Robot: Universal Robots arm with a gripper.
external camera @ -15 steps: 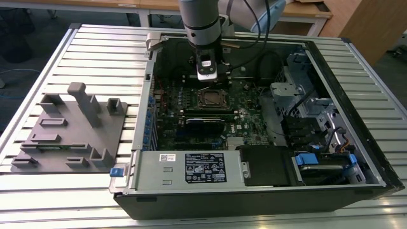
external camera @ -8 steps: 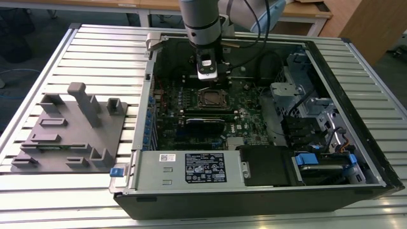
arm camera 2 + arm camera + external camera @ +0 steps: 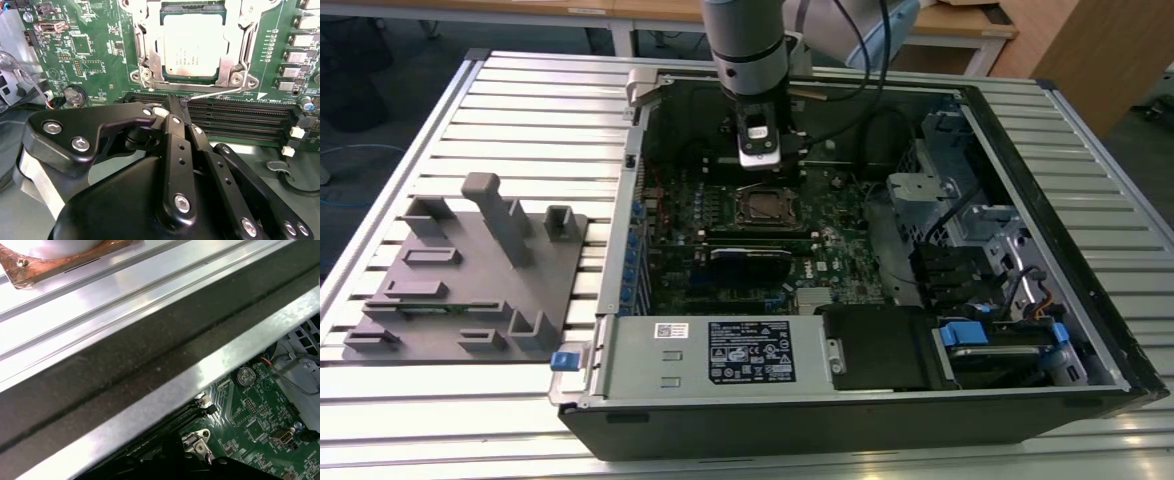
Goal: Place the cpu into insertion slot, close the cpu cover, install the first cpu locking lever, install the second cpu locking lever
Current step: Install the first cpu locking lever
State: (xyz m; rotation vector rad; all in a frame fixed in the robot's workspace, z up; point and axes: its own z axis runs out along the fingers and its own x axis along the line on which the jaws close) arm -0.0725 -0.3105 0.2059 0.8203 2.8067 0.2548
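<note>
Cpu [image 3: 192,44] just beyond closed jaws

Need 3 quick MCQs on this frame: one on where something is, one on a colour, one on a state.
1. Where is the cpu?
A. On the grey fixture
B. In the insertion slot
C. In the end effector

2. What colour is the circuit board?
A. Green
B. Blue
C. Red

3. How does the cpu cover stand?
A. Raised upright
B. Lying outside the case
C. Down over the cpu

Answers:
1 B: the cpu sits inside the insertion slot.
2 A: the circuit board is green in both wrist views.
3 C: the cpu cover frames the chip flat, with its window around the metal top.
</note>
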